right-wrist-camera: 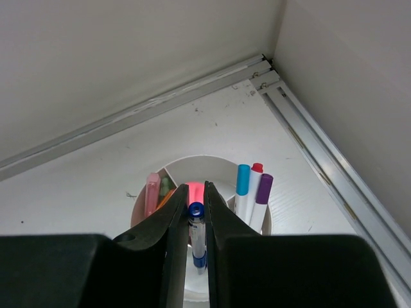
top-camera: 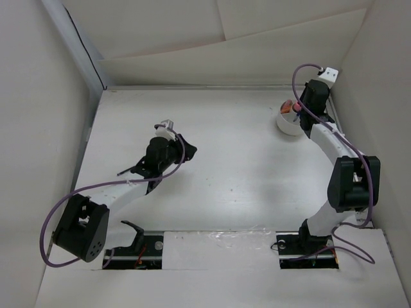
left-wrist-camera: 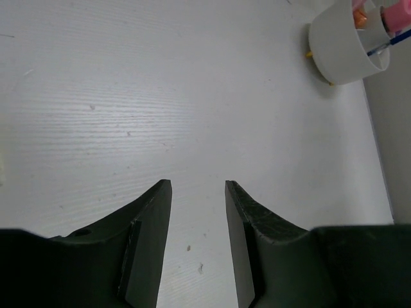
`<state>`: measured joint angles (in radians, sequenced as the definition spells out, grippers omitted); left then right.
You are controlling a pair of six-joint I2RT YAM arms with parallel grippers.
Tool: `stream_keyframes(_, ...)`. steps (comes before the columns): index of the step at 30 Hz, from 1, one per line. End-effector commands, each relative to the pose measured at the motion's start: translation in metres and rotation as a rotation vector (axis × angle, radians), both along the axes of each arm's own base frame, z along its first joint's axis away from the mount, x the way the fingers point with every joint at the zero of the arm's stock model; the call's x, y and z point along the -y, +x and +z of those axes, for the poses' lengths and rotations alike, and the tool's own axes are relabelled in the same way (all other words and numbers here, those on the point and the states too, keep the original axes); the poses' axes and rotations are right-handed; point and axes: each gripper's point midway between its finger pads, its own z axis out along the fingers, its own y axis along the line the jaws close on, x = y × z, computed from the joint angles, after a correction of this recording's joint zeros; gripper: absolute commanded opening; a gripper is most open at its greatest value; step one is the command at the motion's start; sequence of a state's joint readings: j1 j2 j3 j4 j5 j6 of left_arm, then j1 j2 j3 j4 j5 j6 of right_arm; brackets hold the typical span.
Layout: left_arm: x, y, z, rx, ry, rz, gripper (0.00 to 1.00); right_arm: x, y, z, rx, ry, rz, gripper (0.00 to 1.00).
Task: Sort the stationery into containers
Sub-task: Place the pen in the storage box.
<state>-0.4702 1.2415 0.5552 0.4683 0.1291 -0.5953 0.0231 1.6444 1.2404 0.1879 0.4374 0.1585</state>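
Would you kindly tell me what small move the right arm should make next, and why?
Probably open the right tool and let the pen drop. In the wrist view the tool is shut on this blue-capped pen, which hangs upright inside the outline of the cup, beside the markers standing in it. Which section lies below it I cannot tell.

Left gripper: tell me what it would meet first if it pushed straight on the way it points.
Probably just the bare table: the left gripper aims over open surface, and the white cup stands well right of that line. Depth is hard to judge.
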Motion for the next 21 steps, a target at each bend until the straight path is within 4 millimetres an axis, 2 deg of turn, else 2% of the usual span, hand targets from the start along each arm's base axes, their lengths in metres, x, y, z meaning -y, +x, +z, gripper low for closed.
stream_keyframes(1,-0.012,0.017,0.014,0.029,0.036,0.099,0.35,-0.009,0.003,0.006,0.058,0.021,-0.001,0.02)
stream_keyframes(4,-0.024,0.021,0.01,0.005,0.071,0.17,0.35,-0.015,-0.001,0.001,0.051,0.029,0.01,0.17)
stream_keyframes(5,-0.028,0.019,0.003,-0.024,0.087,0.189,0.35,-0.015,-0.001,0.001,0.051,0.029,0.01,0.31)
stream_keyframes(8,-0.039,0.021,0.002,-0.037,0.11,0.247,0.35,-0.024,-0.001,0.003,0.048,0.034,0.043,0.46)
stream_keyframes(9,-0.045,0.02,0.002,-0.044,0.119,0.264,0.36,-0.024,-0.005,0.015,0.074,0.036,0.043,0.55)
stream_keyframes(11,-0.049,0.02,0.002,-0.056,0.127,0.289,0.37,-0.028,-0.007,0.023,0.086,0.041,0.069,0.63)
stream_keyframes(13,-0.056,0.02,-0.002,-0.076,0.145,0.308,0.37,-0.029,-0.014,0.04,0.111,0.053,0.077,0.69)
stream_keyframes(14,-0.062,0.021,-0.004,-0.085,0.155,0.329,0.37,-0.037,-0.016,0.045,0.117,0.056,0.1,0.71)
stream_keyframes(17,-0.071,0.024,-0.004,-0.103,0.181,0.365,0.39,-0.046,-0.031,0.069,0.16,0.073,0.143,0.72)
stream_keyframes(18,-0.07,0.026,-0.003,-0.112,0.187,0.365,0.39,-0.059,-0.036,0.069,0.156,0.077,0.178,0.72)
stream_keyframes(19,-0.073,0.028,-0.006,-0.121,0.203,0.379,0.39,-0.063,-0.041,0.069,0.16,0.086,0.186,0.72)
stream_keyframes(20,-0.076,0.028,-0.007,-0.13,0.218,0.392,0.39,-0.066,-0.048,0.078,0.173,0.09,0.208,0.72)
stream_keyframes(21,-0.078,0.028,-0.011,-0.139,0.23,0.401,0.39,-0.083,-0.053,0.077,0.166,0.097,0.268,0.72)
